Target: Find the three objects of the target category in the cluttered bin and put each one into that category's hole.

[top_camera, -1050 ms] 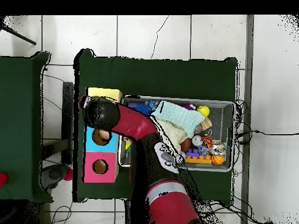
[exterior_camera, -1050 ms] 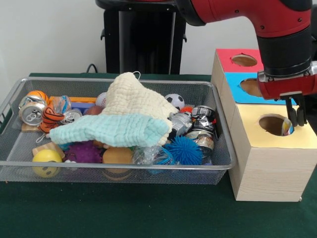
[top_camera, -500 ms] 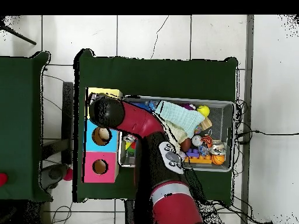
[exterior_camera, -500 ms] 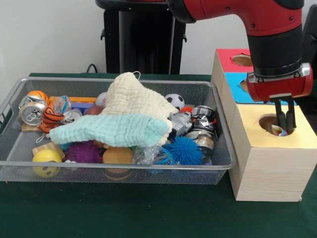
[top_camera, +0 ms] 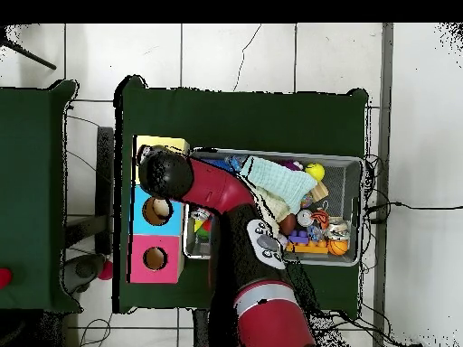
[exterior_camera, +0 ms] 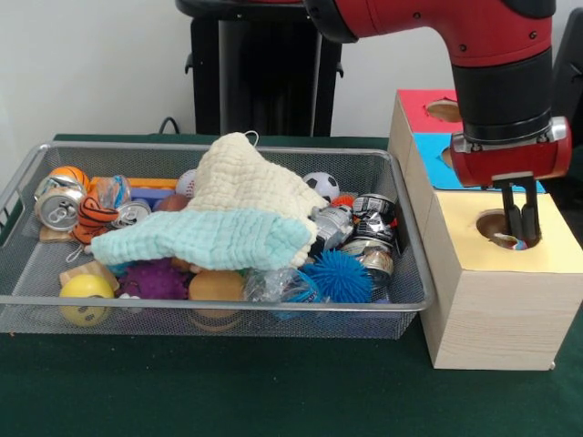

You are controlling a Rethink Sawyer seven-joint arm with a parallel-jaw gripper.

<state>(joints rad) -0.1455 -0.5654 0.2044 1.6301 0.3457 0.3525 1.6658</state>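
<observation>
The robot's black gripper hangs over the round hole of the yellow-topped wooden box, fingers close together on a small colourful object at the hole's mouth; judged next: release it, then return to the wire mesh bin

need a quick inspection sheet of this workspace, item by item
surface: dark green cloth-covered table, bare in front of the bin.
job's things: wire mesh bin; wooden sorting box with yellow, blue and red tops, a round hole in each.
clutter: cream and mint quilted cloth draped over the pile; crushed cans, blue spiky ball, yellow ball, small soccer ball.
grippers: pincer tips at the yellow hole, a small coloured item between them; grip unclear.
cables: black cable behind the bin.
surroundings: tiled floor, second green table.
</observation>
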